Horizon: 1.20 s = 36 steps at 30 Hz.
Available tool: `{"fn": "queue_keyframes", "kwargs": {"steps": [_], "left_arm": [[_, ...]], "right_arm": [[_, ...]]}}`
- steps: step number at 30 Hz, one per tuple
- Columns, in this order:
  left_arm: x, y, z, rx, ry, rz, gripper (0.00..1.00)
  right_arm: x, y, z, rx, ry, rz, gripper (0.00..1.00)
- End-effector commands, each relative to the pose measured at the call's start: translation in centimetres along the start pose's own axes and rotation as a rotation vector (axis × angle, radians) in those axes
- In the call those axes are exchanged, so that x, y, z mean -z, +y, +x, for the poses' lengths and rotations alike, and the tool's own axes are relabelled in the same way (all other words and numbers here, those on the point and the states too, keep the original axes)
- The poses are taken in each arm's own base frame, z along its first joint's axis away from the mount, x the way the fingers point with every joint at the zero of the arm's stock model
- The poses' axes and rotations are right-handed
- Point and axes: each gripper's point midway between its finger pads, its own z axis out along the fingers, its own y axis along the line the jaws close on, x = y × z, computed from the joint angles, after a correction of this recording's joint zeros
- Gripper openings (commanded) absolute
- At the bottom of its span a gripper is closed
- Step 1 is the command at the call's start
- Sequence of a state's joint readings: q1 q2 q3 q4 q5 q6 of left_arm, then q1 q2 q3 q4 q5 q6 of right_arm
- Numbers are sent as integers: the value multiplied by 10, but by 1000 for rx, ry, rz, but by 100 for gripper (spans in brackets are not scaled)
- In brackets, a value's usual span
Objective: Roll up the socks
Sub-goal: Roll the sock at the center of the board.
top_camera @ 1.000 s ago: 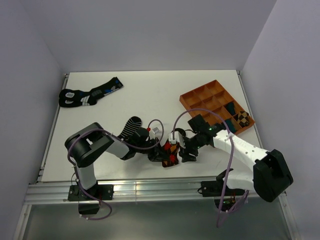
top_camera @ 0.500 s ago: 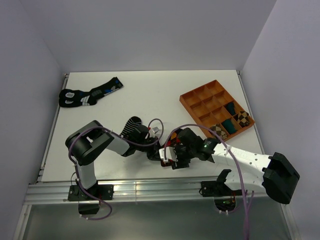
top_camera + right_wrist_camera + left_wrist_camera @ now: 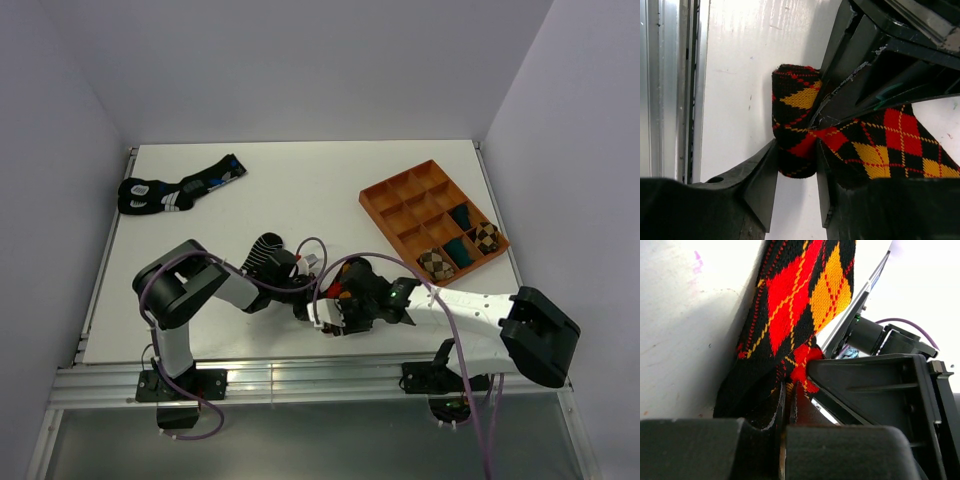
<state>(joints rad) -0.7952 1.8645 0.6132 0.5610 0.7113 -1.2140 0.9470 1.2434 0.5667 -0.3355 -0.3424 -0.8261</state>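
Argyle sock (image 3: 875,140) lies on the table (image 3: 300,190) near-left of the orange tray (image 3: 413,186), stretched between both arms. Its rolled end (image 3: 792,107) is clamped between the fingers of the right gripper (image 3: 796,162), while the left gripper (image 3: 786,407), farther left of the tray, has its fingers pressed nearly together on a thin fold of the flat part. From where I stand, a tight roll calls for the left gripper to hold that flat part taut and low while the right gripper turns the roll toward it, square, without slipping. Striped ankle sock (image 3: 262,252) lies farther left of the tray, flat, not yet rolled in.
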Motion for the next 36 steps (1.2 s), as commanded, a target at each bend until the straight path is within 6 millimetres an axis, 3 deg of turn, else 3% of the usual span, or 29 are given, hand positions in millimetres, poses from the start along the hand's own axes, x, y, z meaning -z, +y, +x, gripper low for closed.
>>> {"fn": "queue_keyframes", "kwargs": {"steps": [1, 7, 11, 13, 15, 17, 18, 20, 26, 32, 36], "left_arm": [[0, 49, 3, 42, -24, -139, 0], [8, 43, -3, 31, -109, -133, 10], [20, 42, -10, 17, -190, -164, 18], [26, 33, -14, -7, -230, -152, 24], [32, 29, -18, -24, -269, -159, 26], [35, 28, -20, -30, -286, -170, 26], [38, 27, -23, -43, -309, -177, 26], [41, 27, -25, -54, -335, -196, 26], [57, 27, -28, -148, -461, -272, 28], [79, 2, -23, -298, -624, -197, 34], [82, -8, -16, -412, -656, -164, 39]], "right_arm": [[-8, -6, -5, -16, 3, 11, 40], [-6, 3, -6, -53, -14, -58, 22], [8, 1, -3, -134, -40, -140, 22], [13, -8, -4, -196, -73, -174, 22], [21, -10, -2, -228, -68, -222, 22], [20, 1, 2, -267, -52, -317, 22], [22, -4, -2, -272, -56, -328, 22], [21, 6, 2, -314, -37, -420, 22], [18, 6, 0, -412, -15, -596, 23], [7, -18, 3, -519, 17, -615, 23], [0, -27, 9, -593, 65, -609, 22]]}}
